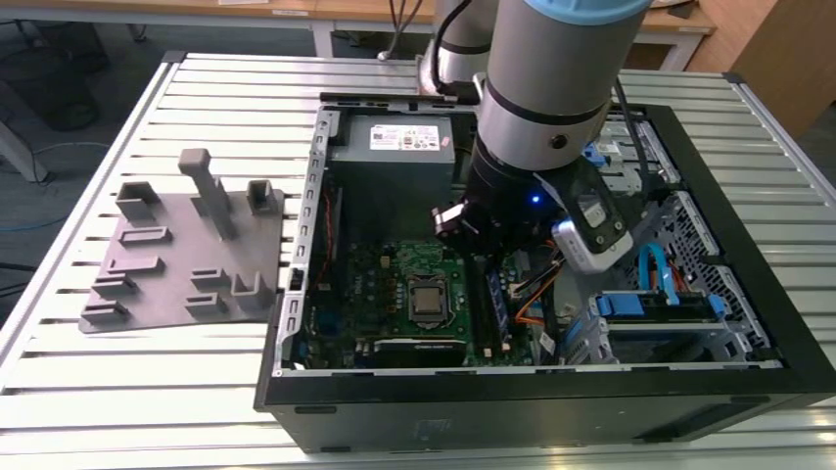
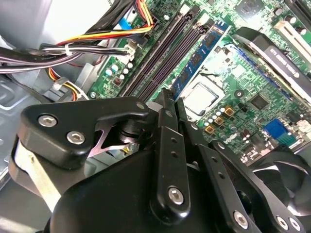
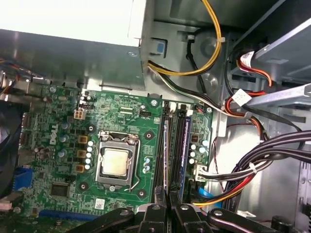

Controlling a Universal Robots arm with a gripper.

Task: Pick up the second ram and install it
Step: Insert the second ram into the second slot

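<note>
The gripper (image 2: 174, 97) is hanging inside the open computer case (image 1: 523, 416). Its fingers (image 2: 167, 131) are drawn narrow, almost together, with no more than a slit between them in both wrist views. Whether they are pinching anything or merely bearing on it cannot be told.

The second ram (image 2: 200, 56) is standing on edge in the memory slot nearest the processor socket (image 2: 199, 97). In the second wrist view it is running right up to the fingertips, and the gripper is sitting over the middle of the board rather than at one end. That view is showing the board's blue face and black chips. The first wrist view is catching the same board (image 3: 165, 145) nearly edge-on, as a thin bluish line leading away from the gripper (image 3: 169, 208). It is also showing another blue strip (image 3: 185, 150) in a slot farther from the socket, beside a row of capacitors; whether that is a seated board is unclear. Bundled cables (image 3: 252, 170) are trailing past the slots on the side away from the socket.

Farther out, the exterior view is showing the arm reaching down over the motherboard (image 1: 392, 264), with the gripper (image 1: 473, 235) over the middle of the slots. Beyond the case, on the exterior view's left, a grey fixture (image 1: 183, 255) is lying on the slatted table (image 1: 131, 392).
</note>
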